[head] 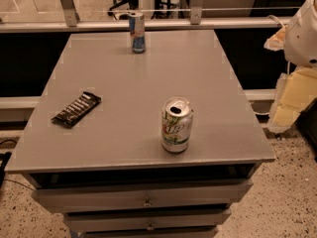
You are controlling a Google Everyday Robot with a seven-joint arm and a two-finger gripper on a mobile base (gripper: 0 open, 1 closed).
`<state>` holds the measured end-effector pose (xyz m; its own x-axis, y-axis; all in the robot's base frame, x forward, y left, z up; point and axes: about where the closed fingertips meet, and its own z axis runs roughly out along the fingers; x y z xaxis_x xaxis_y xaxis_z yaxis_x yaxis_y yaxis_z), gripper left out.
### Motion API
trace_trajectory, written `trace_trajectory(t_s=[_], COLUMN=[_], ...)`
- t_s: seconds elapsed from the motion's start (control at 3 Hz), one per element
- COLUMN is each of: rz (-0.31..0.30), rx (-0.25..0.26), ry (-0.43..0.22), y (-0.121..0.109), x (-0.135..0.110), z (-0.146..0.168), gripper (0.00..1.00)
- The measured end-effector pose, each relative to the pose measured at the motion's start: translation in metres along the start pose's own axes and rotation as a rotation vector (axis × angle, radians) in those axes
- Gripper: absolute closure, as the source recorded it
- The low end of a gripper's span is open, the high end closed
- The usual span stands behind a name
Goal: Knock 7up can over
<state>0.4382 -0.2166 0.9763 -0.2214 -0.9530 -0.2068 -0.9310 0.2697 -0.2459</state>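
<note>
nearest are the drawers (146,201) under the table, grey fronts with small knobs, the top one slightly ajar. the floor (285,202) around them is speckled.

on the table (124,73), a flat grey top, the 7up can (176,125) stands upright close to the front edge, a little right of centre. its silver top shows a dark opening, and the green logo faces the camera. nothing touches it.

to the left, a bit farther back, a dark wrapper (77,109) lies flat and askew, near the left edge and well apart from the 7up can.

the gripper (291,100) hangs off the table's right side, past the edge and about level with the middle of the top. it shows as pale yellowish parts below a white rounded arm (303,31). it is well apart from the 7up can and touches nothing on the table. whether it is spread or pressed together i cannot tell.

at the far edge a slim blue can (137,32) stands upright, left of centre. behind it runs a pale rail (59,26) with metal posts.
</note>
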Motion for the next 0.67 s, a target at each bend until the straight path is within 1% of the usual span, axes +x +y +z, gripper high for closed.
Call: trace_trajectory(t_s=[0.33,0.67], rz=[0.000,0.046], rx=[0.000,-0.010], ry=[0.000,-0.092], y=[0.000,0.008], x=[0.000,-0.017], z=[0.000,0.007], gripper=[0.00,0.00])
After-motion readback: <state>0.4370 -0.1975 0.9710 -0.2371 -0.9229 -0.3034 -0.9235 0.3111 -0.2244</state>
